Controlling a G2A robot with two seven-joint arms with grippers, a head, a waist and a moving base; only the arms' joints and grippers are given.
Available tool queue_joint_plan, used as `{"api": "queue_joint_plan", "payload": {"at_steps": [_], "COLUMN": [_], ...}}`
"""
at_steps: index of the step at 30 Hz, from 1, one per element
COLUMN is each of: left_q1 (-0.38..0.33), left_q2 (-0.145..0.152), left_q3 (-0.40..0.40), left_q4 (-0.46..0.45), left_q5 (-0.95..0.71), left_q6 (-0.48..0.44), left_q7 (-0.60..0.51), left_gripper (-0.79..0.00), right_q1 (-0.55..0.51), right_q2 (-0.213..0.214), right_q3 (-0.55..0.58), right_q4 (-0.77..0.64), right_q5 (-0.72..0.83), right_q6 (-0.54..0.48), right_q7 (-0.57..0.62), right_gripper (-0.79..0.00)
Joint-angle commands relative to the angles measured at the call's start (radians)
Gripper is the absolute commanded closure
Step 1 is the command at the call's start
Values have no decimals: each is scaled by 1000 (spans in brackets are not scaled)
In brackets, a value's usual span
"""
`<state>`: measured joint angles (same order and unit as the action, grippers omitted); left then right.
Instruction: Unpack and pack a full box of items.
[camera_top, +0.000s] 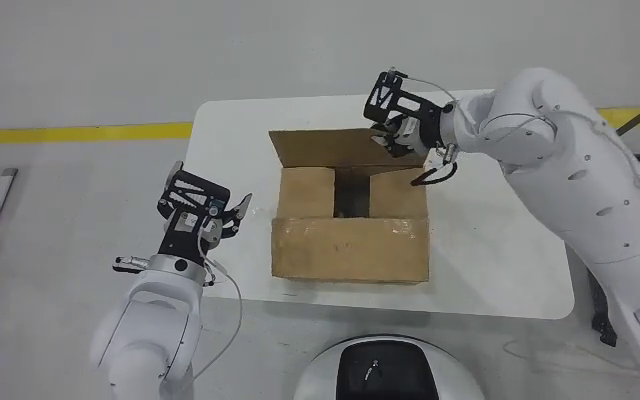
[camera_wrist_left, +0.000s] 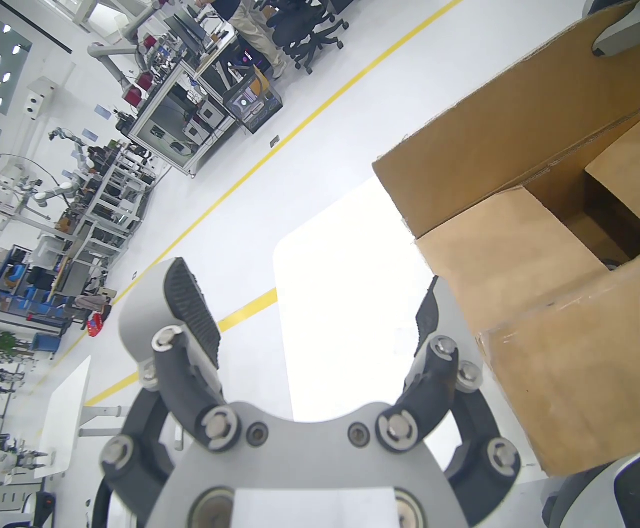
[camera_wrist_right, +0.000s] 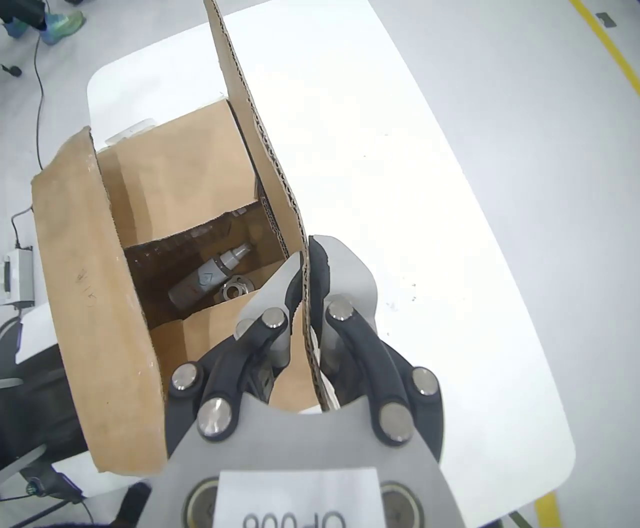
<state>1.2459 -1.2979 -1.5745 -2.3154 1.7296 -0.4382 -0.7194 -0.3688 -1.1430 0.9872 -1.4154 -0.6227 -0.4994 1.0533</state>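
Brown corrugated cardboard box (camera_top: 350, 250) on white desk (camera_top: 490, 250): far flap (camera_top: 320, 148) raised, pinched by clenched jaws of right gripper (camera_wrist_right: 306, 265); grey plastic bottle and small metal ring-shaped part inside, unpacking seemingly unstarted; left gripper (camera_wrist_left: 307, 295) alongside, jaws released.

- A brown cardboard box (camera_top: 350, 262) takes up the middle of the white rounded table (camera_top: 500, 260). Bare tabletop lies wide on its right and narrower on its left.
- The way in is a narrow dark gap (camera_top: 350, 195) between two inward-folded side flaps (camera_top: 306, 192).
- The near flap (camera_top: 350, 235) leans over the front.
- The far flap (camera_top: 320, 147) stands upright, pinched at its right end by the right gripper (camera_top: 392, 140).
- The left gripper (camera_top: 235, 213), fingers spread, hangs just left of the box without touching it.
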Motion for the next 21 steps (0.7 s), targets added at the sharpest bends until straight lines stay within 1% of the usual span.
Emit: {"api": "queue_joint_plan", "payload": {"at_steps": [1,6,8,10,15,16,17,18,21], "left_q1": [0,-2,-4,-5,-9,-10,-11,-13,-17], "left_q2": [1,5,6,7,10,11,11,12,13], "left_q3": [0,3,5,8,15,16,16,17,22], "left_q4": [0,1,1,1,1,2,3,3,6], "left_q5": [-1,-2,-1,-2,-1,-1,-1,0,1], "left_q6": [-2,-4,-6,-6,-9,-9,-9,-9,-10], "left_q7": [0,-1,-1,-3,-6,-7,-9,-10,-10], "left_gripper": [-785,-785,-785,-785,-785,-785,-785,-785,-785], "right_q1": [-4,-9,-4,1,10,10,9,9,15], "right_q2": [3,11,15,19,23,24,24,25,28], "right_q3": [15,57,68,76,84,84,86,86,87], "right_q4": [15,57,73,94,145,152,159,166,187], "right_q5": [41,142,178,195,215,220,227,232,229], "right_q6": [6,3,-4,-16,-35,-36,-39,-40,-47], "right_q7": [1,9,36,48,28,22,16,13,5], "right_gripper": [0,0,0,0,0,-43,-160,-172,-342]}}
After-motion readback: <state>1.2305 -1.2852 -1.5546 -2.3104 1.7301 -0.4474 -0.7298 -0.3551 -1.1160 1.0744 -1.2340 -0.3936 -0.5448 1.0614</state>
